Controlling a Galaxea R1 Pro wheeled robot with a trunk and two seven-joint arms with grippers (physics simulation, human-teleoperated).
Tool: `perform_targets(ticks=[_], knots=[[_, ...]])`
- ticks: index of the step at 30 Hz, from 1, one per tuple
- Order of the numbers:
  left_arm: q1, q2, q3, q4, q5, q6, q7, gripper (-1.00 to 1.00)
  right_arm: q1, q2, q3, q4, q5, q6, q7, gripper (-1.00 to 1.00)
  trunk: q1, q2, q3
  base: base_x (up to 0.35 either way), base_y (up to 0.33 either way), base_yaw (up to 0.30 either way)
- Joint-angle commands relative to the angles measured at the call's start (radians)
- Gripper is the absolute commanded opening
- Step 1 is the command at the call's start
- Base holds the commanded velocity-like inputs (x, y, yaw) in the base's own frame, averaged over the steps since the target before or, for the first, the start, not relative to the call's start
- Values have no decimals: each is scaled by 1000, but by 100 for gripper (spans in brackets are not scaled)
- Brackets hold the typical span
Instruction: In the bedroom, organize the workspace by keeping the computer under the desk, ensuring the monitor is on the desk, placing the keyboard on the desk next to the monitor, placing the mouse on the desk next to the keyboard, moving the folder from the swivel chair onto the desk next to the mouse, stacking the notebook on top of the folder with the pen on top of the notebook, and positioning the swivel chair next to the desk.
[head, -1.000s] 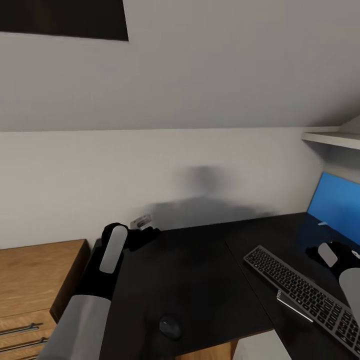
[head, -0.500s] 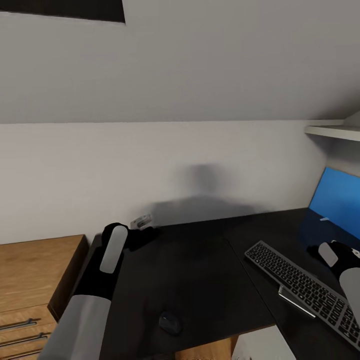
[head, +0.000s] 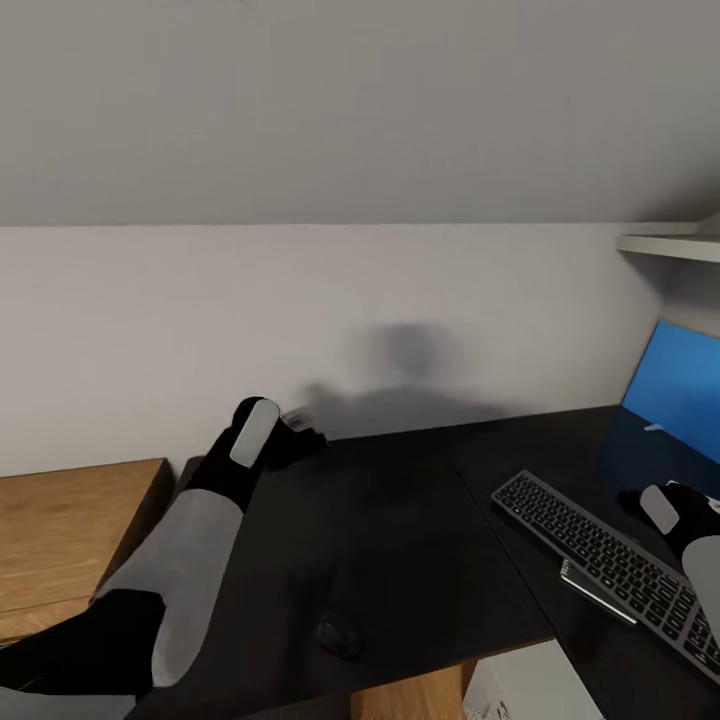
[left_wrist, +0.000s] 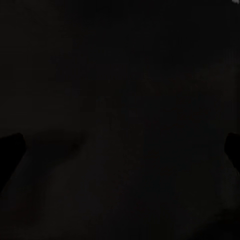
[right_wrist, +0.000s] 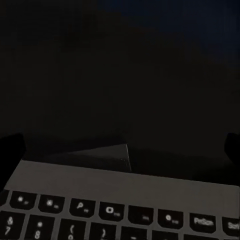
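The glossy black desk (head: 400, 530) spans the head view. A small black mouse (head: 340, 635) lies near its front edge. To the right, the slim keyboard (head: 600, 560) runs at a slant, and a thin dark notebook (head: 597, 592) with a pale edge lies against its near side. My left gripper (head: 298, 436) hovers low over the desk's back left corner by the wall; in its wrist view the left gripper (left_wrist: 120, 150) is open over dark desktop. My right gripper (head: 640, 497) sits beyond the keyboard's far edge. The right gripper (right_wrist: 120, 147) is open, with the keyboard (right_wrist: 120, 200) in front of it.
A low oak unit (head: 70, 530) adjoins the desk's left end. A blue panel (head: 682, 392) stands upright at the right, under a white shelf (head: 670, 245). A pale boxy top (head: 530, 685) shows below the desk's front edge. A sloped grey wall rises behind.
The head view has tilted down a little, so the whole scene sits higher. My left arm has stretched further toward the wall at the desk's back. The right arm holds still.
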Motion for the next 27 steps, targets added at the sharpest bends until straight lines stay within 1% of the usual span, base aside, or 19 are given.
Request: perform_targets(ticks=[1,3,7,8,10,12,13,15,16,18,21,23,25,27], knots=[[-29,0,1,23,9,3,10,100,-1,-1,2,-2,-10,1,-6,100,4,-8,-6,0,0,0],[-100,0,2,76,10,2,12,100,0,-5,2,-1,-10,-5,-6,100,12,-22,-16,0,0,0],[-149,0,3,99,9,2,15,100,-1,-7,4,-1,-10,-10,-6,100,27,-50,-32,0,0,0],[-152,0,2,101,9,2,15,100,-1,-7,4,-1,-9,-13,-6,100,31,-57,-36,0,0,0],[-156,0,5,103,8,2,15,100,0,-8,6,-1,-6,-46,-4,100,38,-71,-42,0,0,0],[-158,0,6,104,7,1,15,100,-2,-9,6,-4,-4,-89,-7,100,38,-71,-42,0,0,0],[-158,0,6,104,7,1,16,100,-2,-11,6,-6,-3,-94,-9,100,38,-71,-42,0,0,0],[-159,0,6,104,5,1,16,100,-15,-18,7,-42,7,-84,-52,100,38,-71,-42,0,0,0],[-159,0,6,104,3,0,17,100,-41,-20,7,-66,21,-65,-94,100,38,-71,-42,0,0,0],[-159,0,5,103,-1,-1,19,100,-74,-22,8,-80,37,-53,-124,100,38,-71,-42,0,0,0],[-159,0,4,99,-5,-2,35,100,-108,-23,8,-85,55,-45,-144,100,38,-71,-42,0,0,0],[-159,0,4,92,-6,-2,51,100,-117,-24,8,-84,59,-43,-149,100,38,-71,-42,0,0,0],[-159,0,4,68,-6,-1,113,100,-131,-22,4,-81,60,-43,-153,100,38,-71,-42,61,0,0],[-159,0,4,67,-6,-1,119,100,-131,-20,2,-77,59,-43,-153,100,38,-71,-42,166,0,0]])
